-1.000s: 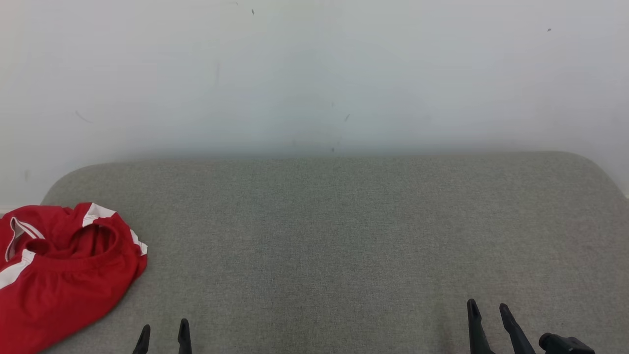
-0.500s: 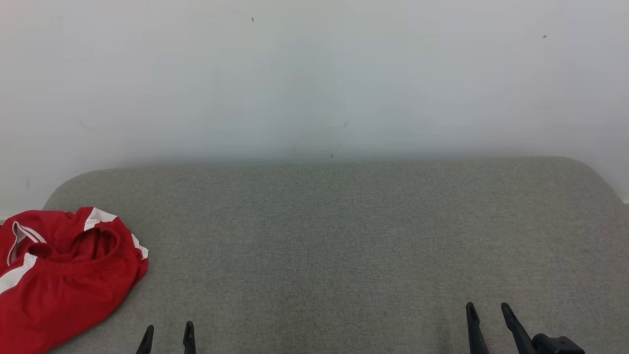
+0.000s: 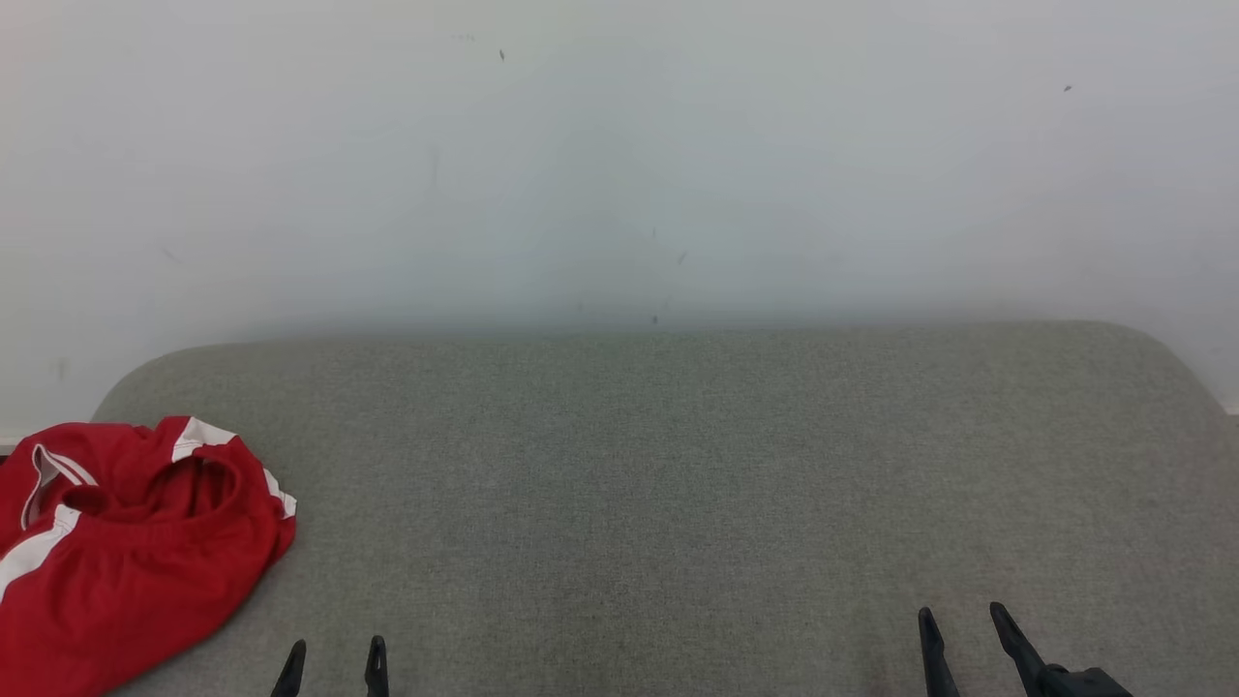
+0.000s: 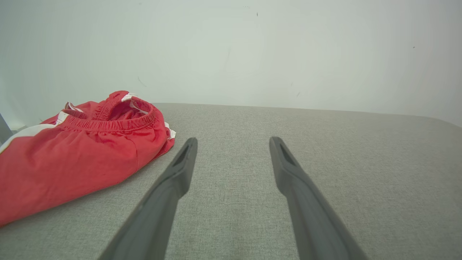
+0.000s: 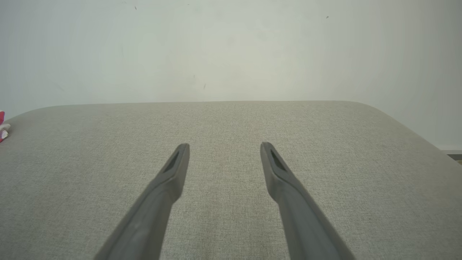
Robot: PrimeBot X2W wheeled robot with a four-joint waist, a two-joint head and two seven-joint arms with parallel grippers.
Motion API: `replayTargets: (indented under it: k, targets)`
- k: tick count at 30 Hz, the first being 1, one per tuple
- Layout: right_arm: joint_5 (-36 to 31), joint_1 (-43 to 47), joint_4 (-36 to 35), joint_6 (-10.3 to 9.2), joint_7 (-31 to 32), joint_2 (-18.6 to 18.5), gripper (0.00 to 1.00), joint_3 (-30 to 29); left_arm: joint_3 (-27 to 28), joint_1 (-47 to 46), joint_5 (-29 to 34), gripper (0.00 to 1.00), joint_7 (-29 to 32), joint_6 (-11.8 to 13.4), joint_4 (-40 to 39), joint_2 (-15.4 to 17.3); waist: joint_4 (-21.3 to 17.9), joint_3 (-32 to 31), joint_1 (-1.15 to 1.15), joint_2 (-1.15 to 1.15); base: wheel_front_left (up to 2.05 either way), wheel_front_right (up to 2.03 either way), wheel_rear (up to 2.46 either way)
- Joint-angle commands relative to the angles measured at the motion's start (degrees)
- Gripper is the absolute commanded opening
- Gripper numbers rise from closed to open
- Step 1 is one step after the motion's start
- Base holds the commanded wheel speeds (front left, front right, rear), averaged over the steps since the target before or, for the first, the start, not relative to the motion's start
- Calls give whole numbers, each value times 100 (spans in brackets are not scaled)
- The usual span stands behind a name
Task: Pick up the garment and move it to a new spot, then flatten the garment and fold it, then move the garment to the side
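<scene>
A crumpled pair of red shorts (image 3: 126, 547) with white side stripes and an elastic waistband lies at the left end of the grey fabric surface (image 3: 678, 484). The same red shorts (image 4: 79, 148) show at the left of the left wrist view, and a sliver of them (image 5: 2, 128) at the left edge of the right wrist view. My left gripper (image 3: 334, 651) stands open near the front edge, just right of the shorts and apart from them. Far to the right my right gripper (image 3: 960, 620) is open too, holding nothing.
A plain white wall (image 3: 619, 155) rises straight behind the grey surface, whose far corners are rounded. The wide stretch of grey fabric (image 5: 231, 126) between the shorts and the right end holds no other objects.
The whole head view has shifted down a little, so the camera has tilted up. Both grippers show slightly lower at the bottom edge. The shorts lie as before.
</scene>
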Motion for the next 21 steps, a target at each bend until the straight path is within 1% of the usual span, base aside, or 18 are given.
replayTargets:
  k: [1,14,21]
  targets:
    - [0,54,-12,-12,-5,-17,100,-12,12,62,-3,100,-20,3,-3,-6,-4,-4,0,0,0,0,0]
    - [123,94,-39,-12,-37,-16,100,33,-4,94,-98,100,-20,7,-33,-11,-2,1,0,0,0,0,0]
    - [190,104,-52,-12,-55,-16,100,55,-22,43,-130,100,-20,38,2,-11,168,19,0,0,0,0,0]
